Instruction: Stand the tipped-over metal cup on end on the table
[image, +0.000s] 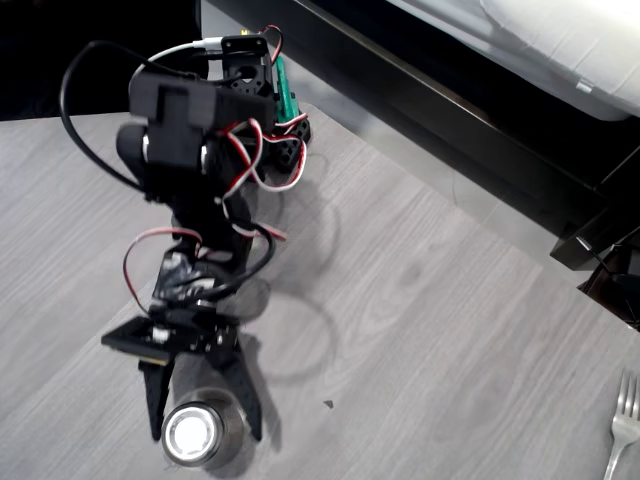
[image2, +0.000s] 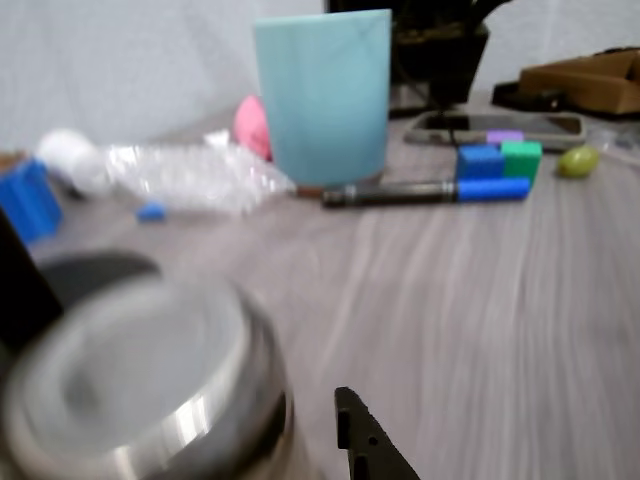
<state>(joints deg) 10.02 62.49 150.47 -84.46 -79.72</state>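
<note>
Metal cup (image: 200, 433) upright between gripper (image: 203, 415) fingers.

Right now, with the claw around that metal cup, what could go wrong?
1. The metal cup stands near the bottom of the overhead view; a nudge while opening could tip it or push it away.
2. The claw fingers flank the smooth, shiny wall closely, so a crooked retreat might drag the cup.
3. In the wrist view a clear plastic bottle and a blue cup lie ahead; swinging that way risks hitting them.
</note>
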